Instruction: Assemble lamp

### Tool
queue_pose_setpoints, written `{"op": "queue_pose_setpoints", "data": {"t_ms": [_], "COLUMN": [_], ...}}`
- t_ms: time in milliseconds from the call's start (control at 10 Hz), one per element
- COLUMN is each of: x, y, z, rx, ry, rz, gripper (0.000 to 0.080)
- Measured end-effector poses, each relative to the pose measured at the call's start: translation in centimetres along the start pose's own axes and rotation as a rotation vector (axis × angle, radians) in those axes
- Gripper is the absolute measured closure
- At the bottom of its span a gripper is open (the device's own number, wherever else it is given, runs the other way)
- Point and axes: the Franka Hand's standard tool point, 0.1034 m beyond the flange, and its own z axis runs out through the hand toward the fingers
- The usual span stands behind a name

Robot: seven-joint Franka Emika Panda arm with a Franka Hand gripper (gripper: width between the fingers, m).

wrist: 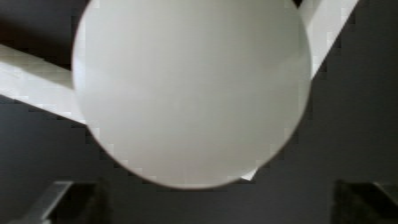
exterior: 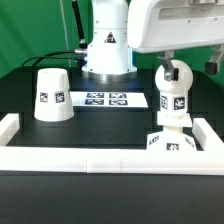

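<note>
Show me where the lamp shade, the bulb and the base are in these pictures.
Shade (exterior: 55, 84), exterior view, its side wall above the tag.
Bulb (wrist: 187, 90), wrist view, middle of the rounded ball.
Base (exterior: 168, 142), exterior view, its tagged side.

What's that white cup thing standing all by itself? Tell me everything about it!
The shade is a plain white tapered cup, smooth and plastic-looking. It stands upright, wide end down, narrow end up, on the black table at the exterior view's left, close beside the marker board; I cannot tell if they touch. A black-and-white square tag sits on its side. Nothing holds it.
</note>
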Motion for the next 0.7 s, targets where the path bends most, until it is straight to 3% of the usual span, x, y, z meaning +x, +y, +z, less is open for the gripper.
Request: {"op": "queue_pose_setpoints", "data": {"t_ms": [400, 700], "x": [-2.1, -2.3], "y": [0.2, 0.5], "z": [0.9, 1.0], "rx": [-0.006, -0.006], "ry": [0.006, 0.002], "rz": [0.001, 0.005], "gripper": [0.0102, 0.0101]}}
